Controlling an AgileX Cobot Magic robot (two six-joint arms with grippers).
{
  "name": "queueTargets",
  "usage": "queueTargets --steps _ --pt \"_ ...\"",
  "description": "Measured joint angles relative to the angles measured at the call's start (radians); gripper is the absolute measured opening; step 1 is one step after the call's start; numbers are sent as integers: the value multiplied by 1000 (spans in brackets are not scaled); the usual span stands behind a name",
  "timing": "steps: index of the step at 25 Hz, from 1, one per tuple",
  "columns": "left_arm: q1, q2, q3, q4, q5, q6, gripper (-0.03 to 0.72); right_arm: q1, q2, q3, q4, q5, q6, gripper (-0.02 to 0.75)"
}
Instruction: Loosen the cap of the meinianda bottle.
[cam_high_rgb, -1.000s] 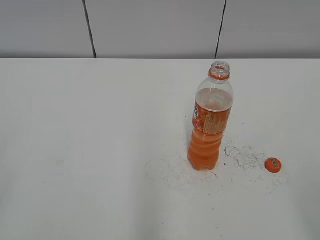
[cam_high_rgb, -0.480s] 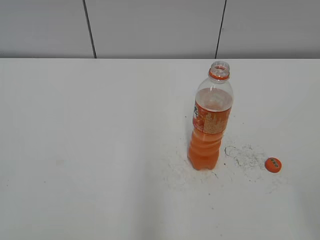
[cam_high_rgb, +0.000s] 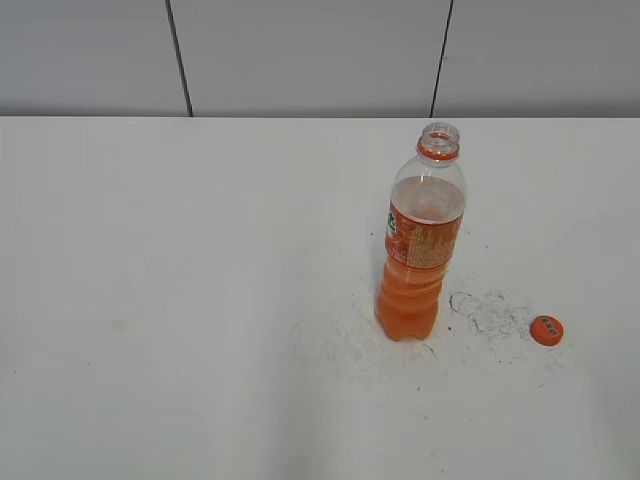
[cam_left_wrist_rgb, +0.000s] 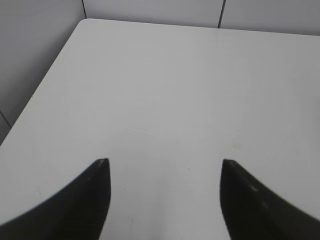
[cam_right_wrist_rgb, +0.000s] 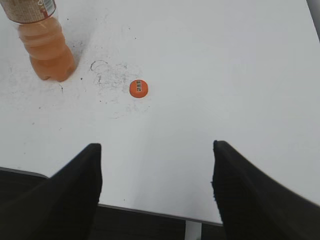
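Nothing is changed over the last second: the small orange ribbed plastic cap (cam_high_rgb: 546, 330) is seen lying on the white table (cam_high_rgb: 180, 300), off the tall clear plastic meinianda bottle (cam_high_rgb: 422, 240) of orange drink, so the loosening is judged done. The left gripper (cam_left_wrist_rgb: 165, 165) and right gripper (cam_right_wrist_rgb: 156, 150) are held wide open and empty.

The meinianda bottle (cam_high_rgb: 421, 240) stands upright on the white table, its clear body partly filled with orange drink, an orange label around its middle, its mouth open above the orange neck ring. The cap (cam_high_rgb: 546, 330) lies flat, top up, apart to its right
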Motion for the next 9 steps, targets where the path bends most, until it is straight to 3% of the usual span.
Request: queueTargets --steps 9 --pt "0 0 0 0 0 0 528 0 0 0 1 0 0 512"
